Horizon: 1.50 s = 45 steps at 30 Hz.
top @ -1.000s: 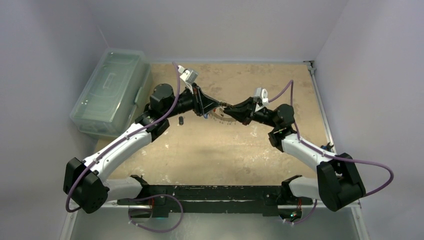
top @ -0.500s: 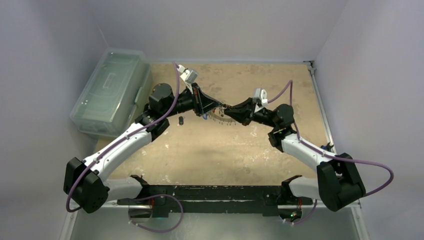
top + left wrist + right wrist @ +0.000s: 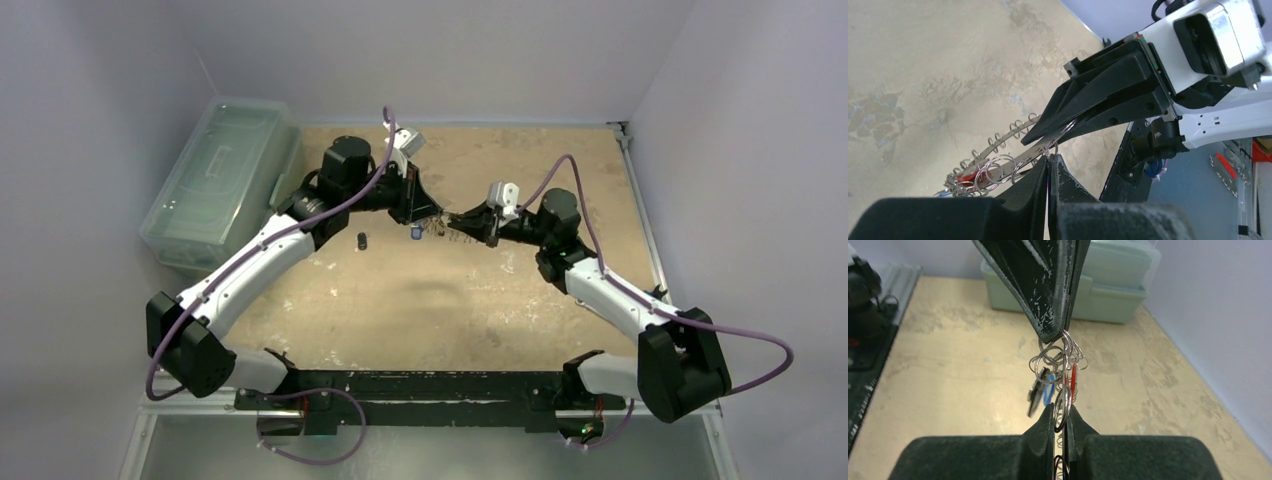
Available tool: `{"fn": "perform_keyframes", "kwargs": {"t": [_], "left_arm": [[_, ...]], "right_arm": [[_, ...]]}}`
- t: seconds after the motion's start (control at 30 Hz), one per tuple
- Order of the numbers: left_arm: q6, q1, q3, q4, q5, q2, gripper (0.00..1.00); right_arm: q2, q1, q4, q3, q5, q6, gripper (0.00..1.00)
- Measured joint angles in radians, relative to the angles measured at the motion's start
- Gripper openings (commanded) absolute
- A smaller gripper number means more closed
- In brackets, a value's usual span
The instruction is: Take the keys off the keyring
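The keyring [image 3: 445, 230] hangs in the air between my two grippers, a thin silvery band fringed with small rings [image 3: 1003, 144]. My left gripper [image 3: 1049, 159] is shut, its tips pinching one small ring on the band. My right gripper [image 3: 1062, 412] is shut on the keyring's edge [image 3: 1062, 407], facing the left one [image 3: 1053, 337] tip to tip. Several keys dangle below: a blue-headed one [image 3: 1049, 390], a red one [image 3: 1074, 380] and a dark one [image 3: 1035, 396]. In the top view the left gripper [image 3: 432, 213] and right gripper [image 3: 455, 220] meet above the table's middle back.
A small black object [image 3: 362, 241] lies alone on the tan table, left of the grippers. A pale green lidded box [image 3: 220, 180] stands at the back left, beside the wall. The black rail with the arm bases [image 3: 420, 385] runs along the near edge.
The left gripper's jaws have closed. Both arms have sunk slightly and shifted, still holding the keyring off the table, with the grippers now closer together and the keys dangling free.
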Motion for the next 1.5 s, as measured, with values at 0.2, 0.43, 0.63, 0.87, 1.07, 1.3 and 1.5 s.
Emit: {"fn": "perform_keyframes", "kwargs": {"t": [0.2, 0.43, 0.63, 0.87, 1.07, 1.3, 1.5], "left_arm": [[0.040, 0.000, 0.080, -0.166, 0.012, 0.098, 0.00], [0.036, 0.001, 0.081, -0.246, 0.053, 0.168, 0.00], [0.023, 0.001, 0.062, -0.266, 0.099, 0.195, 0.00], [0.022, -0.005, 0.041, -0.292, 0.133, 0.228, 0.00], [0.055, -0.053, 0.040, -0.344, 0.110, 0.248, 0.00], [0.104, -0.099, 0.050, -0.416, 0.085, 0.296, 0.00], [0.139, -0.123, 0.077, -0.483, 0.097, 0.364, 0.00]], "right_arm": [[0.000, -0.007, -0.267, 0.051, -0.002, -0.278, 0.00], [0.000, -0.005, -0.449, 0.067, -0.010, -0.493, 0.00], [0.000, 0.010, -0.550, 0.067, -0.008, -0.648, 0.00], [-0.001, 0.037, -0.640, 0.064, 0.018, -0.790, 0.00], [0.000, 0.058, -0.737, 0.061, 0.027, -0.877, 0.00], [0.003, 0.092, -0.810, 0.036, 0.050, -0.948, 0.00], [0.019, 0.131, -0.878, 0.036, 0.079, -0.989, 0.00]]}}
